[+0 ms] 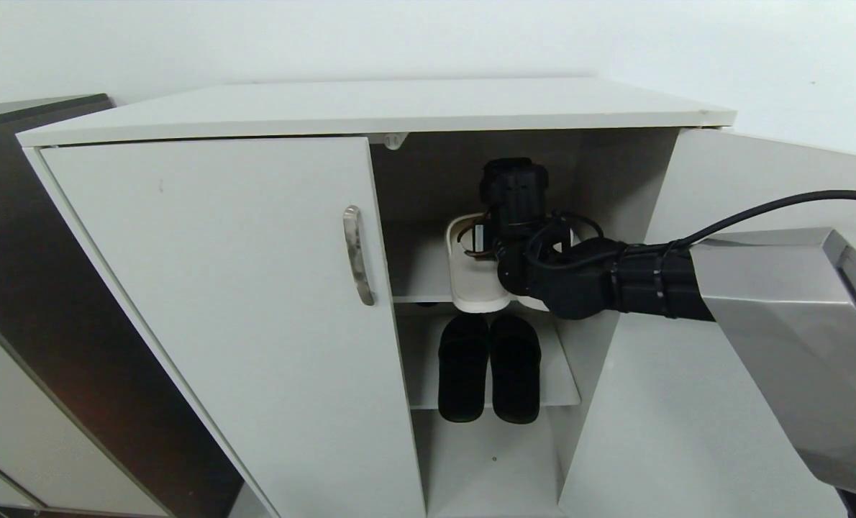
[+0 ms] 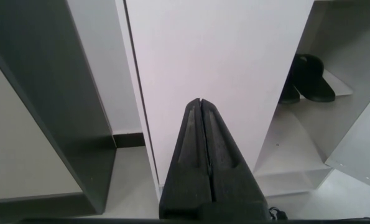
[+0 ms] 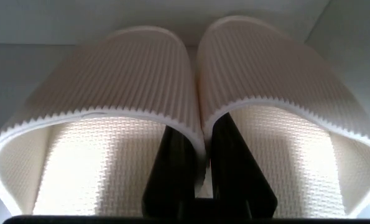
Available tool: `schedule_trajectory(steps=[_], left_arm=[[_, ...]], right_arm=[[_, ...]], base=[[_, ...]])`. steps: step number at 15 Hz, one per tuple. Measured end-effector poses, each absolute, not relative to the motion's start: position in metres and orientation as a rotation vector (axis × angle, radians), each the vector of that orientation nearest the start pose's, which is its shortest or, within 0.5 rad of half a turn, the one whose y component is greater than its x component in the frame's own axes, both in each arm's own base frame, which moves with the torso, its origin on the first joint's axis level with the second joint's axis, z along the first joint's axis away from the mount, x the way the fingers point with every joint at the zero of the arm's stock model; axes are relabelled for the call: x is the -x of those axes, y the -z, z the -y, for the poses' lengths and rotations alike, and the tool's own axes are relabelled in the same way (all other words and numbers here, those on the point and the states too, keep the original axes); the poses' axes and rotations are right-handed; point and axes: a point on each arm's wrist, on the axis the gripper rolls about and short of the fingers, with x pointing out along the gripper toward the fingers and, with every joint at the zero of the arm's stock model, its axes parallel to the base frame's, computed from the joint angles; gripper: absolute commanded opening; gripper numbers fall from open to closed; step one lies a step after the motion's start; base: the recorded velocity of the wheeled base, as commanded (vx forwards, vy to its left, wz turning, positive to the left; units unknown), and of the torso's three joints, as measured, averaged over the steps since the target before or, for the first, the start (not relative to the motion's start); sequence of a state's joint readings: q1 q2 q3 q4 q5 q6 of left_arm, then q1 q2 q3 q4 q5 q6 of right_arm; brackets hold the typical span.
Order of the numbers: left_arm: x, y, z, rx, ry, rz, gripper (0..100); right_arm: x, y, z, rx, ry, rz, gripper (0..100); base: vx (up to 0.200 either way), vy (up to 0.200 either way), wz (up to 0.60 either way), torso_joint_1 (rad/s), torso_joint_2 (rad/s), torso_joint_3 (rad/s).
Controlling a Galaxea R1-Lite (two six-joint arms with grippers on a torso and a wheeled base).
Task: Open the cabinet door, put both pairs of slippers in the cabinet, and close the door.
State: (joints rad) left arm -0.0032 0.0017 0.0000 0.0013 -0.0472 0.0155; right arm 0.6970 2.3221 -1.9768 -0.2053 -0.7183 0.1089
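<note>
A: Where does the pair of cream ribbed foam slippers (image 3: 122, 68) sit?

B: At the front edge of the upper shelf (image 1: 417, 273) inside the white wooden cabinet (image 1: 370, 104), heels just over that edge. I cannot tell whether the soles rest on the shelf or hang just above it.

A: And the right gripper (image 3: 202, 140)?

B: Starting to open on them. One finger goes into each slipper, with the two adjoining straps between them, so one grasp carried both as a pair.

A: Why so far forward?

B: My guess is the arm enters past the open right door (image 1: 687, 403), and the heels are the end it can reach. They likely need sliding deeper, or the door may catch them.

A: The other pair?

B: The black foam slippers (image 1: 489, 367) lie side by side on the lower shelf (image 1: 561, 381), at its front edge, toes inward. That half looks finished.

A: The left gripper (image 2: 200, 106)?

B: Fingers pressed together on nothing, low in front of the closed left door (image 1: 219, 288), well clear of its curved metal handle (image 1: 356, 255). It seems parked out of the way.
</note>
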Motion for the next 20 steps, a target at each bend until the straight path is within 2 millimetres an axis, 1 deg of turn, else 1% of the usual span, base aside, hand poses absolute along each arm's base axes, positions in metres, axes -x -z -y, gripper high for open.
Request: schedule_trajectory(steps=[2,6,9,11,12,14,16,18,20], left_arm=[[0.023,-0.075,0.001,-0.015,0.051,-0.003,0],[0.023,-0.075,0.001,-0.015,0.051,-0.003,0],[0.023,-0.075,0.001,-0.015,0.051,-0.003,0],[0.023,-0.075,0.001,-0.015,0.05,-0.003,0],[0.023,-0.075,0.001,-0.015,0.05,-0.003,0],[0.023,-0.075,0.001,-0.015,0.051,-0.003,0],[0.023,-0.075,0.001,-0.015,0.051,-0.003,0],[0.023,-0.075,0.001,-0.015,0.05,-0.003,0],[0.023,-0.075,0.001,-0.017,0.051,-0.003,0]], right_arm=[[-0.386,-0.216,-0.305,-0.016,0.026,-0.107,100],[-0.383,-0.202,-0.304,0.026,0.032,-0.152,100],[-0.364,-0.205,-0.302,0.046,0.022,-0.174,100],[-0.34,-0.215,-0.297,0.039,0.015,-0.172,100],[-0.329,-0.218,-0.294,0.035,0.007,-0.168,0],[-0.306,-0.22,-0.286,0.02,-0.013,-0.152,0],[-0.287,-0.215,-0.279,-0.003,-0.036,-0.125,0],[-0.265,-0.205,-0.271,-0.017,-0.098,-0.113,0],[-0.253,-0.195,-0.267,-0.002,-0.165,-0.139,0]], base=[[0.0,0.0,0.0,0.0,0.0,0.0],[0.0,0.0,0.0,0.0,0.0,0.0],[0.0,0.0,0.0,0.0,0.0,0.0],[0.0,0.0,0.0,0.0,0.0,0.0],[0.0,0.0,0.0,0.0,0.0,0.0],[0.0,0.0,0.0,0.0,0.0,0.0],[0.0,0.0,0.0,0.0,0.0,0.0],[0.0,0.0,0.0,0.0,0.0,0.0],[0.0,0.0,0.0,0.0,0.0,0.0]])
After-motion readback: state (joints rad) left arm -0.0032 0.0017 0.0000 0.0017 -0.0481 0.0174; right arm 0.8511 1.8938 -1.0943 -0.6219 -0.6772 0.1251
